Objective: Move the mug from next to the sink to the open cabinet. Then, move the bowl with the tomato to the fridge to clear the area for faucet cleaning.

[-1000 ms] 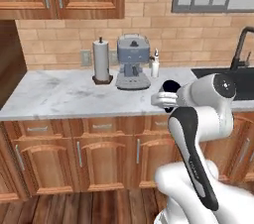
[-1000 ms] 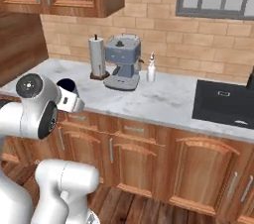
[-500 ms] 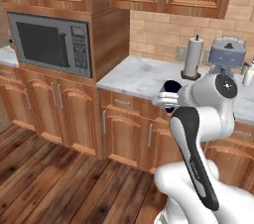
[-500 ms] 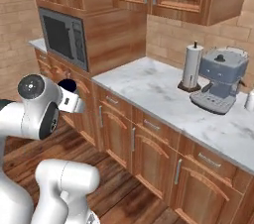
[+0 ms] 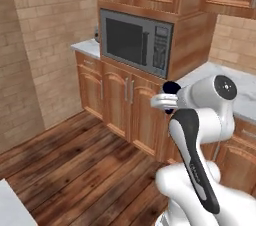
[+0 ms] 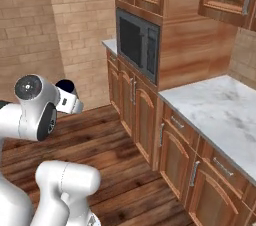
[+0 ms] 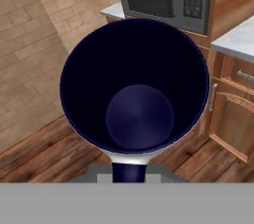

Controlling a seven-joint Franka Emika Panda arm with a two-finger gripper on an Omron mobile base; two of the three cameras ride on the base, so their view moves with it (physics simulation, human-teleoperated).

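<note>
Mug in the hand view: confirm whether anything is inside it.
No: the mug shows a bare dark navy bottom and walls, with nothing in it.

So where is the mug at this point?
The mug is held in the gripper at the end of the arm, above the wooden floor, in front of the cabinets below the built-in microwave.

Light is even and soft across the room, without harsh shadows or glare. The microwave (image 5: 135,43) door stays dark and dull. Edges look slightly soft, rendered, never truly blurred.
</note>
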